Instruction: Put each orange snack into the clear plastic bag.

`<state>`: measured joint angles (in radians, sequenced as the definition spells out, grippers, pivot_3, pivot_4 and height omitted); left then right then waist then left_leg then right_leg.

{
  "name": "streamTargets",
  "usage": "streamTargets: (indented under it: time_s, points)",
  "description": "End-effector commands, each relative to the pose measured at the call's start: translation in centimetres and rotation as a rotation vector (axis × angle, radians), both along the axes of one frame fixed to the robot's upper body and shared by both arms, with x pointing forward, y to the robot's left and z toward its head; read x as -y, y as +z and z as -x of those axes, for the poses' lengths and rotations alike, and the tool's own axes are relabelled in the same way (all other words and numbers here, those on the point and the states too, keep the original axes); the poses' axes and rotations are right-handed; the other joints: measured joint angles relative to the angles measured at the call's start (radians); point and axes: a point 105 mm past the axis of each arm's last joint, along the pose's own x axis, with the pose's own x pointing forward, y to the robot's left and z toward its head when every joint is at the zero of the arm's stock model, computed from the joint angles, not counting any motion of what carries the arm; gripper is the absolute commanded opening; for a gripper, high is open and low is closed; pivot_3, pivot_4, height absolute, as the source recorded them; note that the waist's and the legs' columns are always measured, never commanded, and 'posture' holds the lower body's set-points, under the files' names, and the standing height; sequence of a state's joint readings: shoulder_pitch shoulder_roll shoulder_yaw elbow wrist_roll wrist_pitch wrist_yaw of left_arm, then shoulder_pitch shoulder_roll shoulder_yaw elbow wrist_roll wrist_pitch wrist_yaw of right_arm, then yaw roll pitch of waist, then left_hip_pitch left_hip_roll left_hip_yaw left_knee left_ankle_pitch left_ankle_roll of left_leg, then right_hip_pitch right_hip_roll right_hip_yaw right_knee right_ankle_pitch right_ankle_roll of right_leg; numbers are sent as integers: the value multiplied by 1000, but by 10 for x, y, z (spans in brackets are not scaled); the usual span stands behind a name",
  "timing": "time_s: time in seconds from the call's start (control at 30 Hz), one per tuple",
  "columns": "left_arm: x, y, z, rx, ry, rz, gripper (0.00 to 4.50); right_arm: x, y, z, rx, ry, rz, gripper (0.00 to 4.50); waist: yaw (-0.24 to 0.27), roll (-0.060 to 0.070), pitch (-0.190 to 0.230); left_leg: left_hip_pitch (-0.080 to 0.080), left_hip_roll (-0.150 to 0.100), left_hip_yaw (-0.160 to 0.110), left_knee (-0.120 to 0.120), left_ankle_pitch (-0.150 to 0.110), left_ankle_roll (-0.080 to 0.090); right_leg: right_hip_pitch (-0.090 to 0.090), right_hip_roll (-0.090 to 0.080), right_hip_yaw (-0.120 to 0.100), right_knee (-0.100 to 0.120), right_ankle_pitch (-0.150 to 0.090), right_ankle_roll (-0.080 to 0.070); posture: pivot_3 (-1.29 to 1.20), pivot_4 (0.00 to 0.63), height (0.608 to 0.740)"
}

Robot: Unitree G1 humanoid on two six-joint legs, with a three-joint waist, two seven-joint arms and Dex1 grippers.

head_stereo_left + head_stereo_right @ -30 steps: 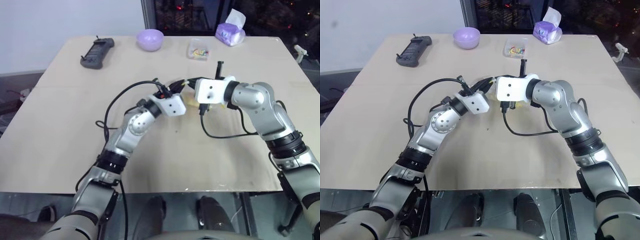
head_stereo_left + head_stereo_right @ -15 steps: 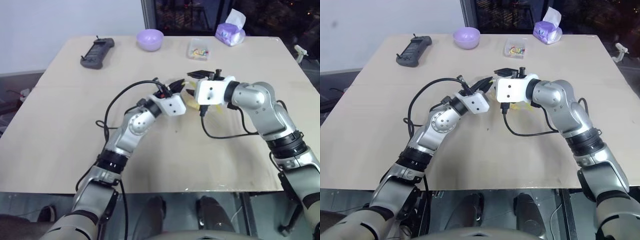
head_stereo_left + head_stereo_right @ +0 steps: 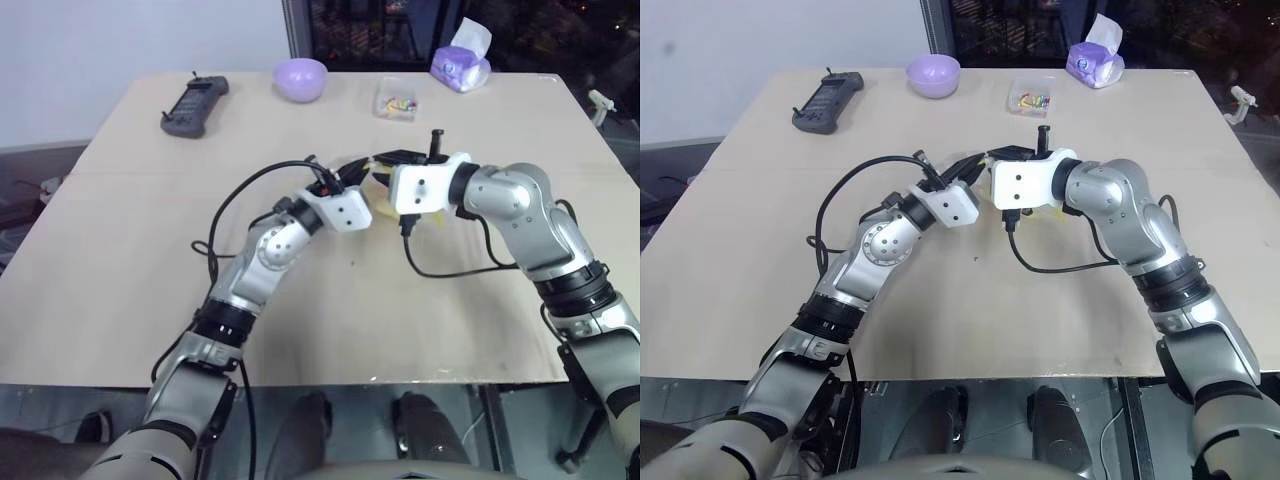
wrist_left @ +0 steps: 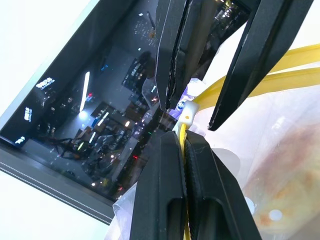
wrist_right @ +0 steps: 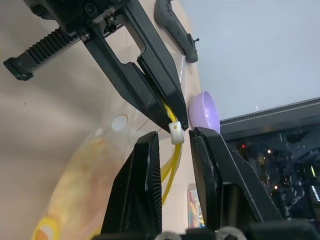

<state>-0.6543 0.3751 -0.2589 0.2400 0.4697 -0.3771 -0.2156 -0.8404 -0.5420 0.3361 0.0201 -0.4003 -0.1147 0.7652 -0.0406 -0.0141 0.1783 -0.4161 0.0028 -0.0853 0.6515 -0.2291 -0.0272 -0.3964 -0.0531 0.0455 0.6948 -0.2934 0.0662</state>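
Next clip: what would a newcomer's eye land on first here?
The two end effectors meeting at mid-table: the left end effector is shut on the yellow seal strip of the clear plastic bag, and the right end effector brackets its small white slider. An orange snack shows through the plastic.
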Motion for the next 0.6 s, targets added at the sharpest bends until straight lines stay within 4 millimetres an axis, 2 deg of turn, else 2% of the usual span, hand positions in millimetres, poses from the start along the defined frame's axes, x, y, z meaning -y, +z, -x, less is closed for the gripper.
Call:
streamTargets:
  time_s: [0.03,0.6]
  points:
    - [5,15,5,60,-26,9,0,-2,14,2,55,8,-15,1076,0,0,0,0,0,0,0,0,0,0,0,0,0,0,0,0,150,740]
    - [5,14,6,58,-27,5,0,-5,15,2,61,10,-20,1076,0,0,0,0,0,0,0,0,0,0,0,0,0,0,0,0,150,740]
